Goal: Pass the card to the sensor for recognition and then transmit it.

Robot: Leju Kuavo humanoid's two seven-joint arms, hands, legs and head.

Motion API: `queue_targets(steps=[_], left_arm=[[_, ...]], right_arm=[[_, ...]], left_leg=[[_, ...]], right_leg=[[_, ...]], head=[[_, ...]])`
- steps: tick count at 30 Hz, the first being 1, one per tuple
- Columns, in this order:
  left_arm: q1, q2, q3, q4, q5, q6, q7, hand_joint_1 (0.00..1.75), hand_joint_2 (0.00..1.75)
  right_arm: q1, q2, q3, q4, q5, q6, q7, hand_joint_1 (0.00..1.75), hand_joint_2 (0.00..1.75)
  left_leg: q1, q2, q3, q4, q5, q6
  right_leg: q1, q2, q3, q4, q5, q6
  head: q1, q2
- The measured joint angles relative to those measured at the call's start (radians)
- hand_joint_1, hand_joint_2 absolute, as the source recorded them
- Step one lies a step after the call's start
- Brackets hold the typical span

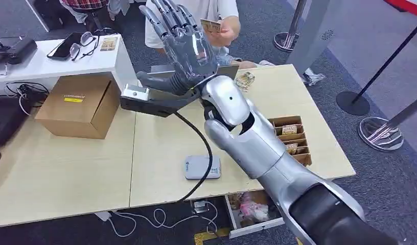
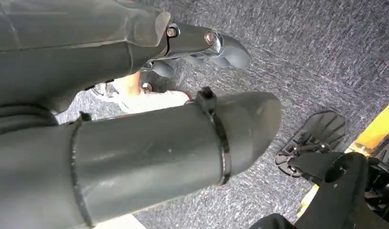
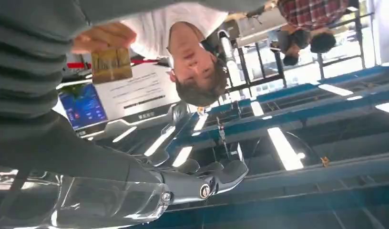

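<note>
Card (image 1: 213,25) sits in a person's hand (image 1: 228,31), just beyond the right hand's (image 1: 188,48) spread fingers (image 1: 168,15).

Right hand (image 1: 183,43) blocks part of the person (image 1: 216,13), whose head is cut off up top. Card (image 1: 210,25) half hidden behind fingers, print too small. Divider box (image 1: 291,139) contents unclear.

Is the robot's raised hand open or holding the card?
Open: the right hand has spread fingers, and a person's hand holds the card.

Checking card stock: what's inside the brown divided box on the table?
The divided box holds cards standing in its slots. The right arm covers its near-left part, so the count can't be told.
</note>
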Motion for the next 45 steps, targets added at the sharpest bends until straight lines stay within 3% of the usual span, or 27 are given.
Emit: queue_targets(steps=[14,19,23,27,36,45], left_arm=[[-0.002,-0.011,0.009,0.0,-0.042,0.008,-0.001,0.0,0.0],[0.002,-0.017,0.027,0.0,-0.059,0.009,0.008,0.0,0.0],[0.004,-0.021,0.041,0.0,-0.069,0.008,0.01,0.0,0.0],[0.005,-0.024,0.051,0.0,-0.077,0.01,0.01,0.0,0.0],[-0.001,-0.034,0.053,0.0,-0.103,0.012,0.022,0.0,0.0],[-0.011,-0.046,0.053,0.0,-0.111,0.014,0.022,0.0,0.0]], right_arm=[[0.242,-0.067,0.0,-0.311,-0.303,0.014,-0.064,0.0,0.0],[0.334,-0.093,-0.008,-0.381,-0.456,0.069,-0.085,0.0,0.0],[0.407,-0.111,-0.015,-0.427,-0.649,0.146,-0.119,0.0,0.0],[0.472,-0.14,-0.023,-0.467,-0.745,0.166,-0.146,0.0,0.0],[0.571,-0.182,-0.05,-0.53,-0.772,0.165,-0.159,0.0,0.0],[0.592,-0.193,-0.064,-0.547,-0.772,0.165,-0.159,0.0,0.0]], left_leg=[[0.0,0.0,0.0,0.0,0.0,0.0],[0.0,0.0,0.0,0.0,0.0,0.0],[0.0,0.0,0.0,0.0,0.0,0.0],[0.0,0.0,0.0,0.0,0.0,0.0],[0.0,0.0,0.0,0.0,0.0,0.0],[0.0,0.0,0.0,0.0,0.0,0.0]], right_leg=[[0.0,0.0,0.0,0.0,0.0,0.0],[0.0,0.0,0.0,0.0,0.0,0.0],[0.0,0.0,0.0,0.0,0.0,0.0],[0.0,0.0,0.0,0.0,0.0,0.0],[0.0,0.0,0.0,-0.001,0.0,0.0],[0.0,0.0,0.0,-0.001,0.0,0.0]], head=[[0.0,0.0],[0.0,0.0],[0.0,0.0],[0.0,0.0],[0.0,0.0],[0.0,0.0]])
